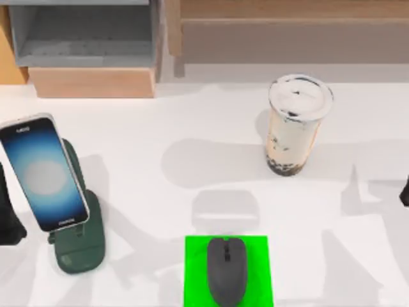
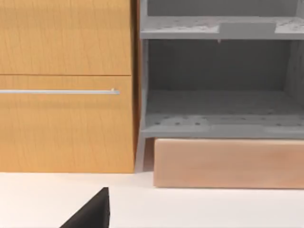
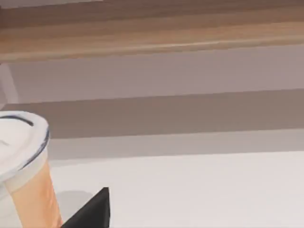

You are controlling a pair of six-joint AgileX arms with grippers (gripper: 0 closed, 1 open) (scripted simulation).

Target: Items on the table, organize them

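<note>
White tabletop (image 1: pixel 192 121): phone (image 1: pixel 43 173) propped on stand (image 1: pixel 78 246) for viewing, mouse (image 1: pixel 225 270) on green pad (image 1: pixel 195 272), cup (image 1: pixel 295 125) upright; fingers' state cannot tell.

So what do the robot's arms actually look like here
Little to go on: the left arm is a plain black, matte bulk at the table's left edge, the right arm a black sliver at the right edge. No cables or markings visible.

My white table (image 1: pixel 160 128) carries a green mat (image 1: pixel 195 268) under the mouse (image 1: pixel 226 270); a phone stand (image 1: pixel 80 246) at left; the milk-tea cup (image 1: pixel 293 131) at right.
</note>
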